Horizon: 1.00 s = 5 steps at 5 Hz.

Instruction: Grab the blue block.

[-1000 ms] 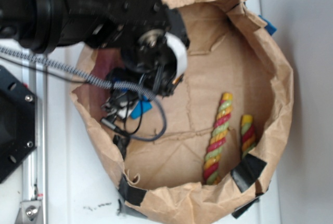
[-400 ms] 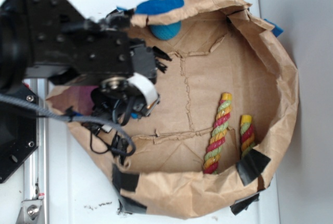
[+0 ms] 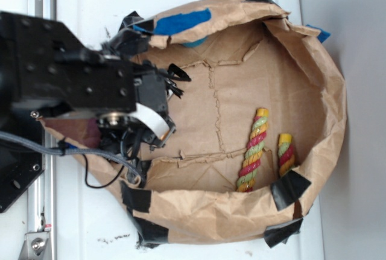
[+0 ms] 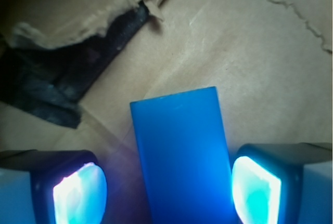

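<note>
A robot lab bench: white tabletop (image 3: pixel 90 224), metal rail (image 3: pixel 37 212), taped brown paper bin (image 3: pixel 319 91).

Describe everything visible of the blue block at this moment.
The blue block shows only in the wrist view: a flat, smooth, bright blue rectangular slab, its far end square-cut, its near end cut off by the picture's edge. It lies flat on the brown paper floor of the bag, between the two fingers of the gripper. A gap shows on the left, but none on the right. In the exterior view the arm hides it.

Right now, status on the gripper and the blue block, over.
Gripper open, pads either side of the blue block, gap visible on the left only. Block flat on the brown paper. Nothing between pads and block.
</note>
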Tool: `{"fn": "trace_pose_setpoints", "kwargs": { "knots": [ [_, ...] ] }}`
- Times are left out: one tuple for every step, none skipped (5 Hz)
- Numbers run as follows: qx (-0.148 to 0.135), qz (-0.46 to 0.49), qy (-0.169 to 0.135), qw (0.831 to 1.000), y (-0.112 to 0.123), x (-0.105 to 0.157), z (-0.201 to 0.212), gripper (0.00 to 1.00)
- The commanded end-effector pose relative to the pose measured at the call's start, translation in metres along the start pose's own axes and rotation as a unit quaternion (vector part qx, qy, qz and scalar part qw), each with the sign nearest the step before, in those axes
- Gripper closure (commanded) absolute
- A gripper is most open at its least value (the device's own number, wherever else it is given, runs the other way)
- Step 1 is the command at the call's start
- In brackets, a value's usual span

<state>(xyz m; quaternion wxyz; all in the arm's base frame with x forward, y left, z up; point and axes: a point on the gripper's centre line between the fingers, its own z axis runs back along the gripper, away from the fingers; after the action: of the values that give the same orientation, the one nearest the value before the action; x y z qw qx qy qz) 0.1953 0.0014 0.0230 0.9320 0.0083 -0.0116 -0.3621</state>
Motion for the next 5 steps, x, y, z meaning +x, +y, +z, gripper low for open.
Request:
{"fn": "trace_pose_setpoints", "kwargs": {
  "knots": [
    [0.001,0.000,0.016,1.000,-0.009,0.006,-0.018,0.00],
    [-0.003,0.020,0.008,1.000,-0.005,0.004,-0.016,0.41],
    [-0.002,0.038,0.000,0.999,0.000,0.002,-0.008,1.00],
    [-0.009,0.055,-0.009,0.998,0.009,0.001,0.003,1.00],
    [-0.006,0.093,-0.022,0.995,0.032,0.007,0.022,1.00]
  ]
}}
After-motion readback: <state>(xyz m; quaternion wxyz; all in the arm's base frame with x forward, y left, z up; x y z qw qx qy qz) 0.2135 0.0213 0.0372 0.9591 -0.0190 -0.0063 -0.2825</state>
